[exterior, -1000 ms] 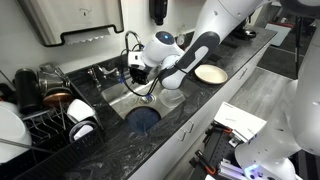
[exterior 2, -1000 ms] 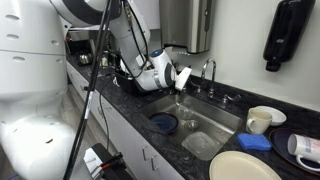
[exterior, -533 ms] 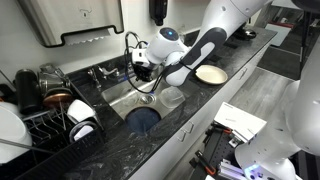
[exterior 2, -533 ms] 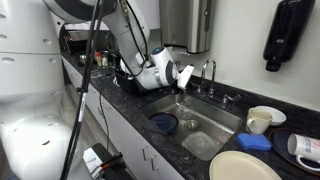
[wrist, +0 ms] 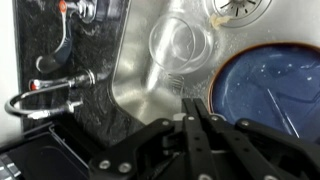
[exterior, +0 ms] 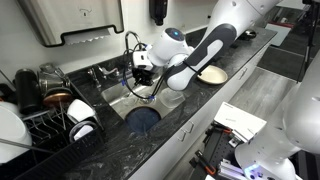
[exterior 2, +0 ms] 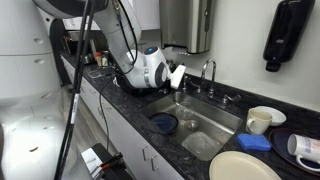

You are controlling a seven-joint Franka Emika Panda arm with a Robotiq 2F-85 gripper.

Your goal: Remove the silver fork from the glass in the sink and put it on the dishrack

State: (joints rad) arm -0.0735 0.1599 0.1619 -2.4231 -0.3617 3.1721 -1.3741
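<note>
My gripper [wrist: 192, 100] is shut, and a small piece of silver fork tines [wrist: 175, 83] shows just beyond its fingertips. It hangs above the sink [wrist: 140, 80], seen in both exterior views [exterior: 143, 78] [exterior 2: 180, 80]. The clear glass [wrist: 180, 42] lies on the basin floor below and ahead of the fingers, with no fork in it; it also shows in both exterior views [exterior: 172, 97] [exterior 2: 205, 145]. The black wire dishrack [exterior: 40, 122] stands on the counter beside the sink [exterior: 115, 95], apart from the gripper.
A round dark-blue dish [wrist: 262, 85] [exterior: 143, 118] lies in the basin next to the glass. The chrome faucet [wrist: 45, 100] [exterior: 130, 45] stands at the basin's back edge. Mixed dishes [exterior: 82, 115] fill the rack. A cream plate [exterior: 210, 74] sits on the counter.
The arm has shifted a little, and the shut gripper has risen slightly above the basin, away from the glass. The glass and the dish have not moved.
</note>
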